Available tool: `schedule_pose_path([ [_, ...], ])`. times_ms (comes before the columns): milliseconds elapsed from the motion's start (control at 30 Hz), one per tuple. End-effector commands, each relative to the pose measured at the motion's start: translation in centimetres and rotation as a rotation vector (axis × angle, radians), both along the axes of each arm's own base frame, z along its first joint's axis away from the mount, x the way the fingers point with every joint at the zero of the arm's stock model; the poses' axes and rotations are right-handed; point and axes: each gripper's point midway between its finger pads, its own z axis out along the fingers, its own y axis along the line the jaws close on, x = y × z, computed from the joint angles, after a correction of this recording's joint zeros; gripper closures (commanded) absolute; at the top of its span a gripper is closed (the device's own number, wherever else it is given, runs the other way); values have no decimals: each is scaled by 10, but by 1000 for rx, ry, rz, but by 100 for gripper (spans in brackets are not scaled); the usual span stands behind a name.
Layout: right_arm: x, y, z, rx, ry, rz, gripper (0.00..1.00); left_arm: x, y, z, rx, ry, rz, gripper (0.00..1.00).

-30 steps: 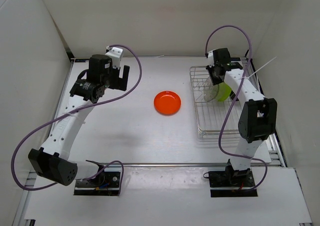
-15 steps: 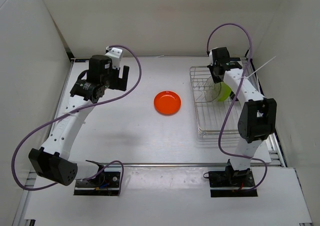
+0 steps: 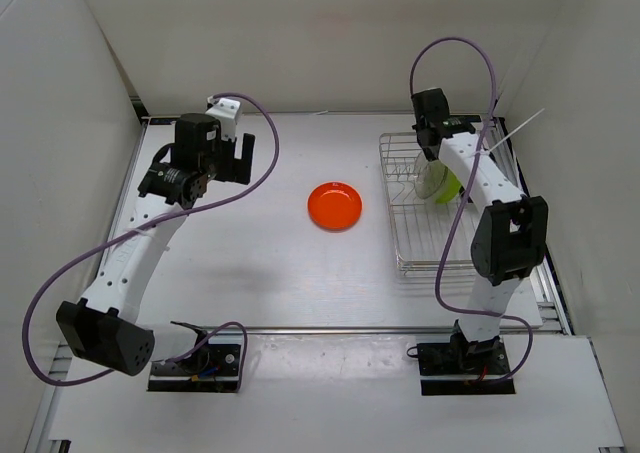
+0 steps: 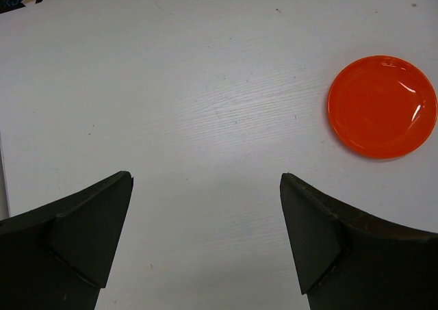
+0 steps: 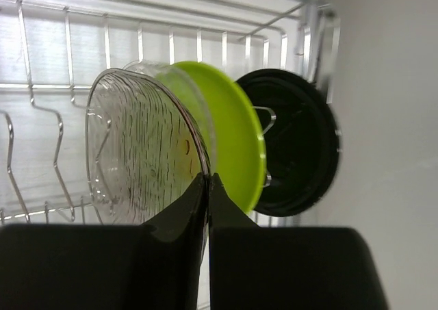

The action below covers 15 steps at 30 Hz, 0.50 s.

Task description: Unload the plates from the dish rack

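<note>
The silver wire dish rack [image 3: 420, 243] [image 5: 41, 118] stands at the right of the table. Four plates stand on edge in it: two clear plates [image 5: 137, 152] [image 3: 430, 180], a lime green plate [image 5: 233, 139] [image 3: 450, 185] behind them, and a black plate [image 5: 298, 146] furthest back. My right gripper [image 5: 208, 180] [image 3: 432, 151] is shut on the rim of a clear plate. An orange plate [image 3: 335, 206] [image 4: 382, 107] lies flat on the table's middle. Over the far left of the table, my left gripper [image 4: 205, 217] [image 3: 232, 158] hangs open and holds nothing.
White walls close in the table on the left, back and right; the rack sits close to the right wall [image 5: 390, 105]. Purple cables [image 3: 455, 53] loop from both arms. A thin white rod [image 3: 520, 133] sticks out by the rack's far right corner.
The right gripper has closed on a clear plate's rim, and its wrist has shifted slightly toward the back. The left arm has barely moved.
</note>
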Motion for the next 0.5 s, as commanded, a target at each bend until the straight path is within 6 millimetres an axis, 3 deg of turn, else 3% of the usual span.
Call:
schedule_pose_path([
  [0,6,-4,75,-13,-186,-47,99,-1,-1,22,-38,-63,5,0],
  [167,-7,-22,130,-84,-284,-78,99,11,-7,27,-56,-50,6,0],
  [233,-12,-30,151,-113,-334,-97,99,19,-15,22,-64,-22,-21,0],
  [300,-20,-41,176,-154,-393,-127,99,25,-28,31,-97,-22,-74,0],
  [333,-21,-46,188,-144,-429,-144,99,31,-34,23,-100,9,-93,0],
  [367,-26,-48,199,-135,-455,-148,99,38,-41,40,-121,-23,-114,0],
  [467,-33,-37,203,-57,-456,-95,99,46,-67,36,-187,48,-211,0],
])
